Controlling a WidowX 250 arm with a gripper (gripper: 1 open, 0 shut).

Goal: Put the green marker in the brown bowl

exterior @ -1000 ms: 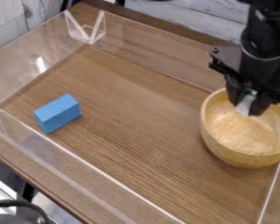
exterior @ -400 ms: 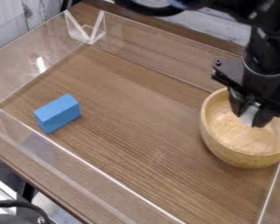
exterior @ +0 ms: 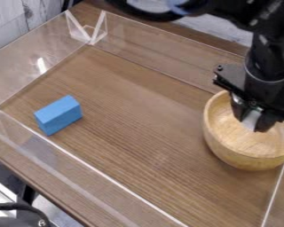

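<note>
Because the black tool point(exterior: 262, 118) hangs steeply nose-down over the brown bowl point(exterior: 247, 137), its fingers partly drawn in and pinching a pale slim piece that is taken to be the white end of the green marker point(exterior: 259, 116), the marker is judged to sit inside the bowl's mouth, above the floor and not visibly resting on it. The green cap and barrel are hidden behind the tool body, so the marker's tilt cannot be read. Judged risks: if the fingers spread while the marker stands nearly upright, it may tip against the thick wall, lean over the rim and roll out onto the tabletop point(exterior: 145, 106); a smooth round barrel would roll readily on the flat laminate. If the tool descends further, a fingertip could strike the bowl floor or rim and push the loose bowl toward the clear wall beside it. Materials: the bowl is round, thick-walled, light wood with visible grain and a matte inside. The tabletop carries a darker wood-grain print, smooth, ringed by clear glossy plastic walls point(exterior: 61, 168). A blue block point(exterior: 58, 114), rectangular and matte, lies well apart from the bowl, on the far side of the tabletop from it.
</note>
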